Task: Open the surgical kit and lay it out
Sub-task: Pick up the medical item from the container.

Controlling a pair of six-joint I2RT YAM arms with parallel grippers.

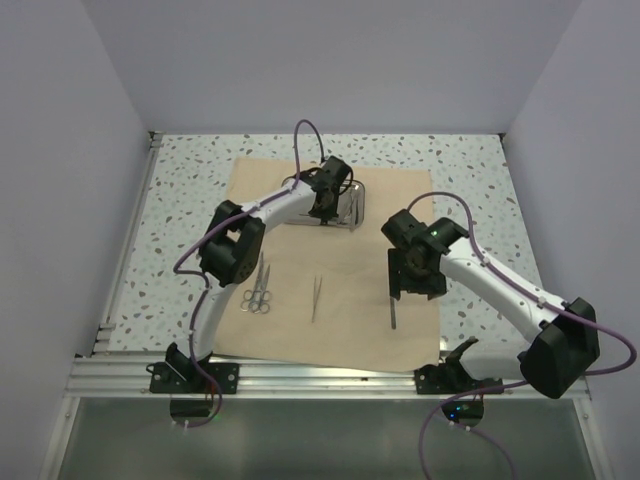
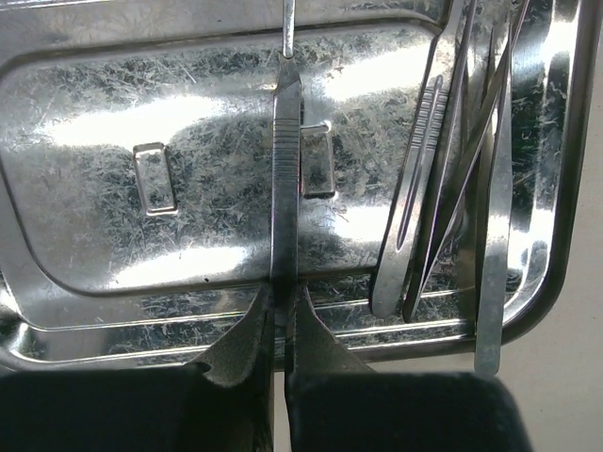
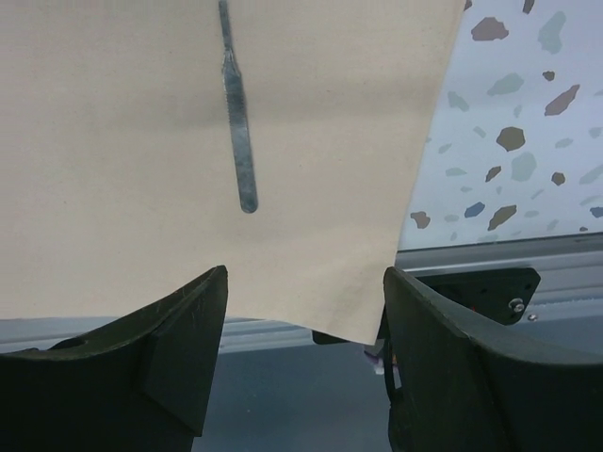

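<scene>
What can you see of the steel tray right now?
The steel tray is a shiny, scratched rectangular pan with rounded corners, a raised rim and two small stamped rectangles in its floor. It sits on the tan cloth, far centre. Several slim instruments lie bunched along one end; the left gripper is shut on a ribbed handle across its middle.

cloth [image 1: 340, 335] 1, tray [image 2: 94, 217] 1, arms [image 1: 270, 205] 2, scalpel handles [image 2: 285, 188] [image 3: 240, 141] 2

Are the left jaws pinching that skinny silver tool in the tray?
Touching. Left wrist view: the left gripper has jaws shut on the skinny silver tool.
</scene>
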